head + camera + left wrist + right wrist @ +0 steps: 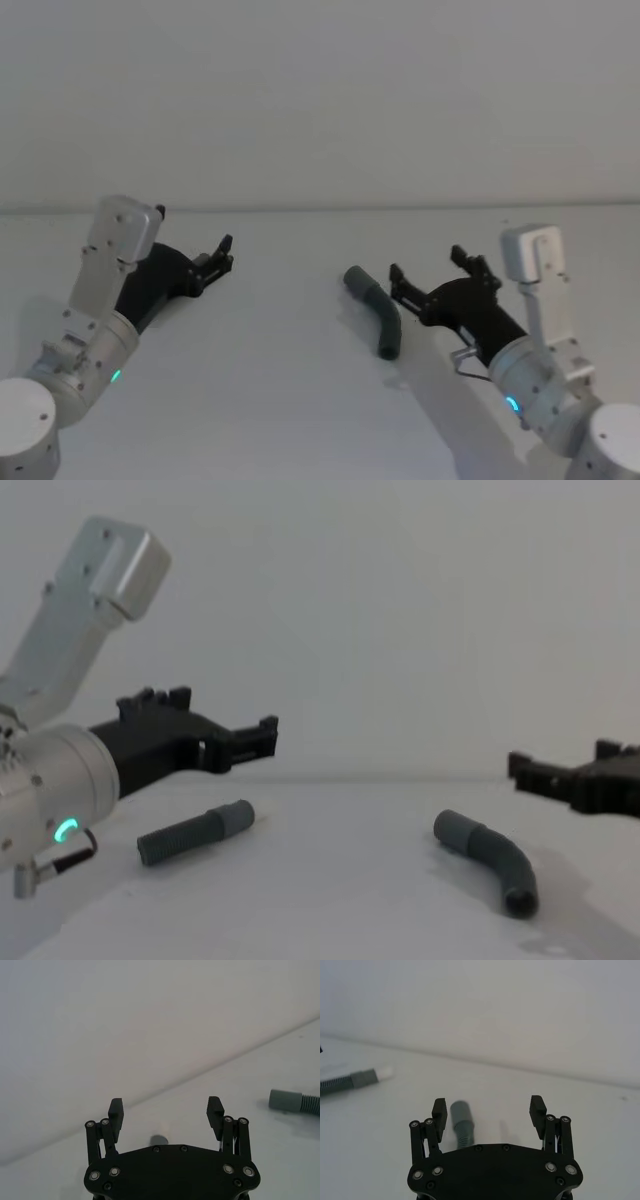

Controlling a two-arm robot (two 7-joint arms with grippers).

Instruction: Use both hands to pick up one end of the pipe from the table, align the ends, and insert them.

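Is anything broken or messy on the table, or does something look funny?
Nothing looks broken or spilled. The straight pipe piece and the bent pipe piece lie flat and apart on the table, not yet joined. The left end effector and right end effector hover open, holding nothing.

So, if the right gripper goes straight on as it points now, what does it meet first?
Probably the bent pipe, which lies just ahead of the open right gripper. Height is unclear: the gripper may hang above the pipe and pass over it.
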